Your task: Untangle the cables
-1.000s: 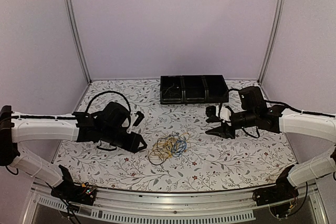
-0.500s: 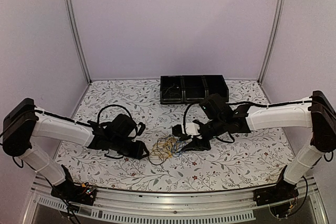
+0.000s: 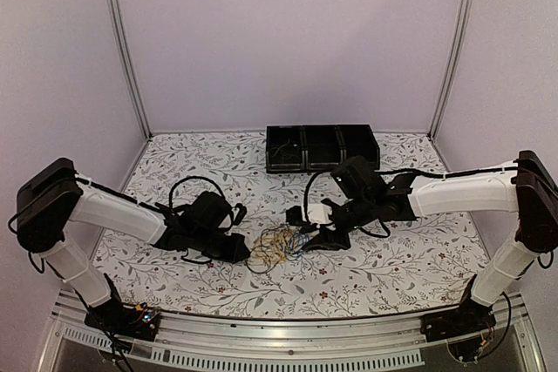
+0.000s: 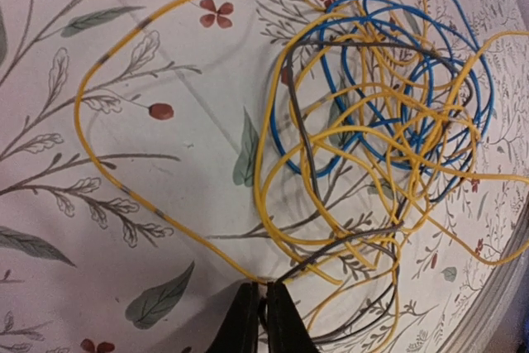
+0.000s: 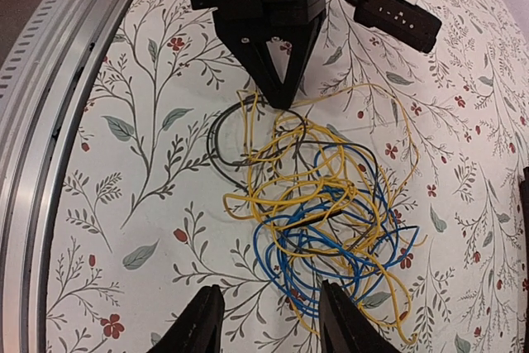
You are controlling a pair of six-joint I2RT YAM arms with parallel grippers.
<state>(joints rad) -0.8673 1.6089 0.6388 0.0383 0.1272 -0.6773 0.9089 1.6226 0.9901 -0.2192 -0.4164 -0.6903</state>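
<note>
On the flower-printed surface (image 3: 392,267), seen from above, the cables (image 3: 277,247) lie in one knotted heap at the middle front, between the left arm (image 3: 113,211) and the right arm (image 3: 453,193). The left wrist view has the left fingers (image 4: 246,324) closed tip to tip at the heap's edge, apparently pinching a yellow and a grey strand, while yellow, blue and dark loops cross one another. In the right wrist view the right fingers (image 5: 201,324) stand apart, gripping nothing, just short of the heap; I judge the untangling barely begun, every cord left to separate.
</note>
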